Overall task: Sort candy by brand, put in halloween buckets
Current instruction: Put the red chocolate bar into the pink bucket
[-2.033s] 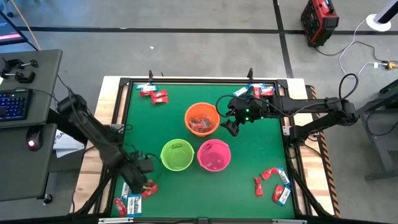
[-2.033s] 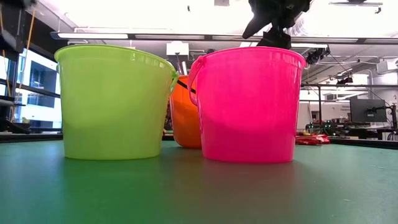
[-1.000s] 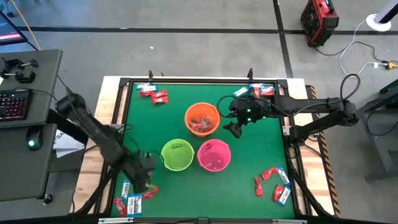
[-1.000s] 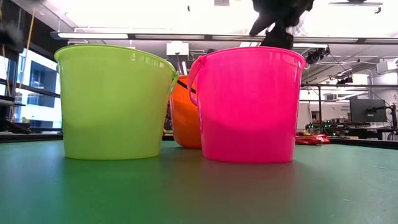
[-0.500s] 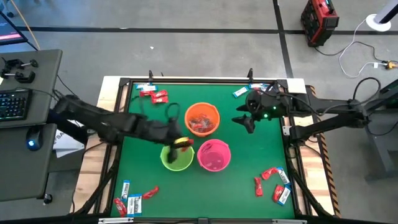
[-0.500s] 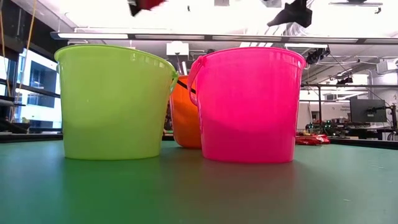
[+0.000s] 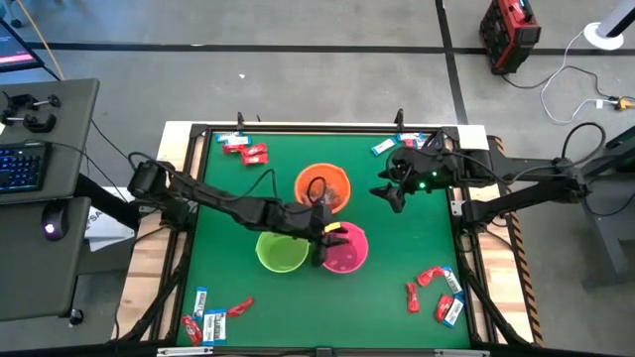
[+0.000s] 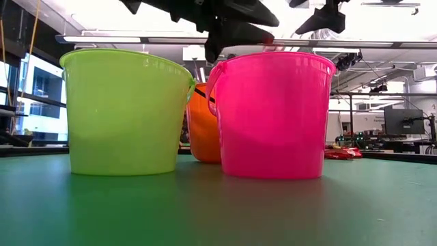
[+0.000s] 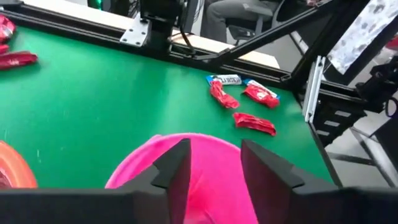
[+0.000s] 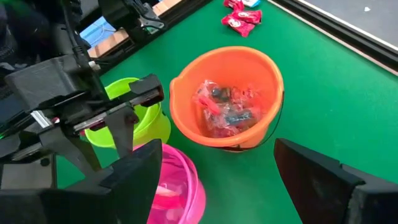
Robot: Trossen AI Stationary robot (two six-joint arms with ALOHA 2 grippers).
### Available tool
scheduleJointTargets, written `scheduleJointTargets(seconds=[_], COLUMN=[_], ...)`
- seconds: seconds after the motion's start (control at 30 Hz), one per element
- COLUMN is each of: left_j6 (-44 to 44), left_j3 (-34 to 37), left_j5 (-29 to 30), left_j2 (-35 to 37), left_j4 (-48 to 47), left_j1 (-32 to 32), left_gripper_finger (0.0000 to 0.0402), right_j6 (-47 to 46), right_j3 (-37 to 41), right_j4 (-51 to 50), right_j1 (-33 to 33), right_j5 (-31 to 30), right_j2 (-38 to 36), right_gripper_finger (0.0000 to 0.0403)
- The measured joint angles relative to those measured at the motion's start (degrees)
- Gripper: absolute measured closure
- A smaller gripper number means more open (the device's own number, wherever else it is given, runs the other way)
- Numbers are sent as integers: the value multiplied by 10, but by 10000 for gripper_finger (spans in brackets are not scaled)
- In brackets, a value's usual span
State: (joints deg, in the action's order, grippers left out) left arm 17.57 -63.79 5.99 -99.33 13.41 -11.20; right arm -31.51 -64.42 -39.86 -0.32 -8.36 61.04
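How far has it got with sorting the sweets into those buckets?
Partly done. The orange bucket already holds a heap of candy, and the pink bucket has some too. The left gripper hangs open over the pink bucket with nothing between its fingers; the right gripper waits open beside the orange one. Loose candy remains in all four table corners.

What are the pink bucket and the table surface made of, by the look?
Pink bucket: likely thin moulded plastic, glossy; light glows through its wall, rolled rim. Table surface: looks like a matte green mat, possibly felt or rubber; flat and even, only soft reflections. Can't tell which.
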Motion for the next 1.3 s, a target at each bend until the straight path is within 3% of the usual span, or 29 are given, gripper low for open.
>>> scheduleJointTargets(seconds=[0.2, 0.37, 0.47, 0.6, 0.7, 0.8, 0.9, 1.03, 1.3], left_j6=[17, 18, 4, -25, -26, 10, 71, 124, 144], left_j3=[0, 0, 3, 58, 126, 194, 244, 282, 287], left_j5=[-24, -55, -54, 5, 60, 43, -18, -60, -27], left_j2=[3, 65, 136, 272, 390, 485, 533, 537, 511], left_j4=[-11, -137, -220, -260, -255, -243, -236, -208, -139], left_j1=[4, 33, 62, 114, 174, 243, 305, 340, 345], left_gripper_finger=[210, 183, 182, 185, 185, 185, 185, 185, 186], right_j6=[0, -14, -60, -234, -317, -353, -315, -200, 55], right_j3=[0, 0, 0, 0, 4, 22, 47, 57, 57], right_j4=[0, -2, -17, -128, -215, -256, -257, -241, -190], right_j1=[0, 0, 0, -9, -28, -73, -155, -275, -434], right_j5=[-8, -27, -66, -141, -139, -104, -65, -33, 18], right_j2=[0, 0, 5, 28, 59, 89, 116, 172, 307], right_gripper_finger=[100, 100, 100, 100, 100, 100, 100, 100, 100])
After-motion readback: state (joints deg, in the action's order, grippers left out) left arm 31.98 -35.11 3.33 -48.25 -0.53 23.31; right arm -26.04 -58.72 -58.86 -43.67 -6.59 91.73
